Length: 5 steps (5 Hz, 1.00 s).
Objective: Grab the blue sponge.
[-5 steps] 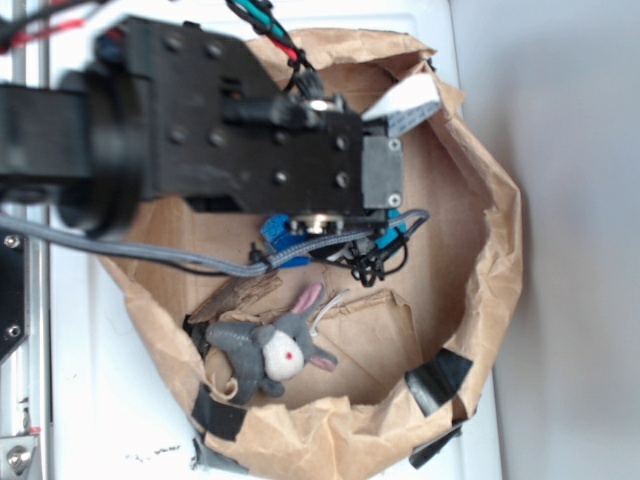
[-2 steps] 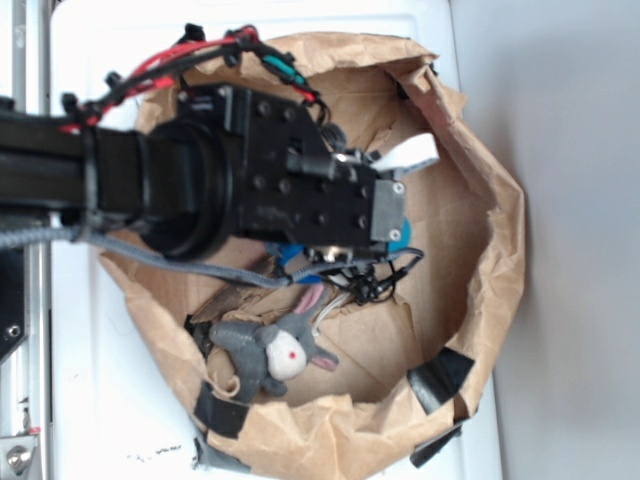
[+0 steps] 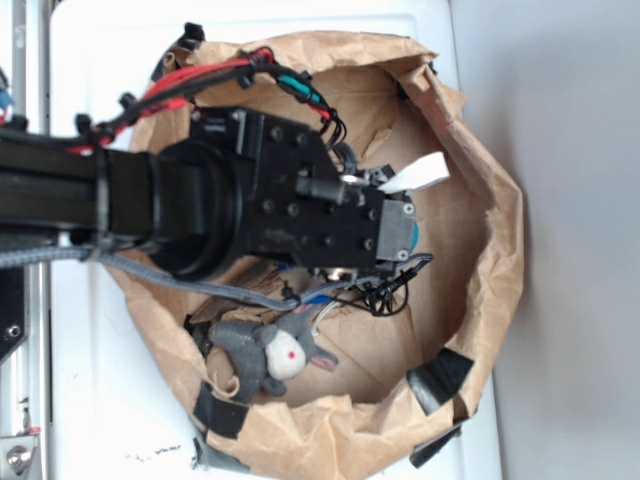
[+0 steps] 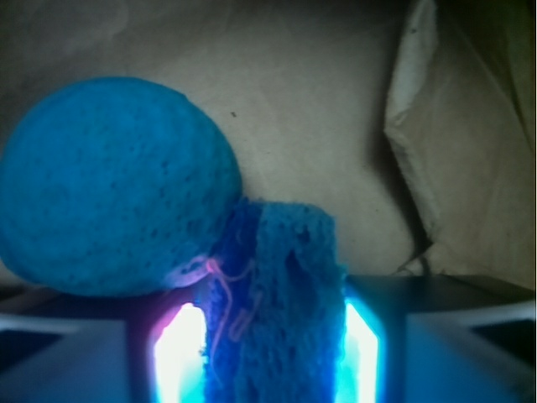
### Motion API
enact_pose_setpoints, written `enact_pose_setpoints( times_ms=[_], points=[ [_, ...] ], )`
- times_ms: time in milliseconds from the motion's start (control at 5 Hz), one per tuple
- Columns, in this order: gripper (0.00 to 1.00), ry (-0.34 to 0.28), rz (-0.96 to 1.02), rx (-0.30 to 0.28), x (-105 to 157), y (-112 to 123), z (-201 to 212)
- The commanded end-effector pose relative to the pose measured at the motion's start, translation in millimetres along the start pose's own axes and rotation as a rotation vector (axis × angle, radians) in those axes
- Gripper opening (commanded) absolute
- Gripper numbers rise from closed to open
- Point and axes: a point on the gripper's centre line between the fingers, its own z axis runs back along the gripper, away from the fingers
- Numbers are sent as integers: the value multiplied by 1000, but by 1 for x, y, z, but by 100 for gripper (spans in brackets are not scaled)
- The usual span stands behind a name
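Observation:
In the wrist view the blue sponge (image 4: 281, 294) stands on edge between my two jaws, a frayed blue slab with a pink thread on it. My gripper (image 4: 268, 353) is open, with lit gaps on both sides of the sponge. The round teal-blue ball (image 4: 113, 185) lies against the sponge's left side. In the exterior view my gripper (image 3: 400, 235) is deep inside the brown paper bag (image 3: 500, 230), and its black body hides nearly all of the sponge; only a blue sliver (image 3: 318, 297) shows below it.
A grey and white stuffed bunny (image 3: 275, 345) lies in the bag near the front. A white strip (image 3: 418, 173) sticks up by the gripper. The bag's crumpled walls (image 4: 453, 143) stand close on the right. Black tape patches (image 3: 438, 378) hold the rim.
The arm has gone down into the bag and a little toward the right, so more of the blue things is covered. The bunny has not moved.

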Motion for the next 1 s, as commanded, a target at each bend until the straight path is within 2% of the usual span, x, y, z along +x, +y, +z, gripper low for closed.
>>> enact_pose_setpoints(
  times_ms=[0,400,600,800],
  points=[
    [0,-32,21,-43,11,26,27],
    [0,-45,46,-167,15,45,92],
    [0,-48,48,-163,12,46,105],
    [0,-82,48,-112,9,37,105]
  ],
)
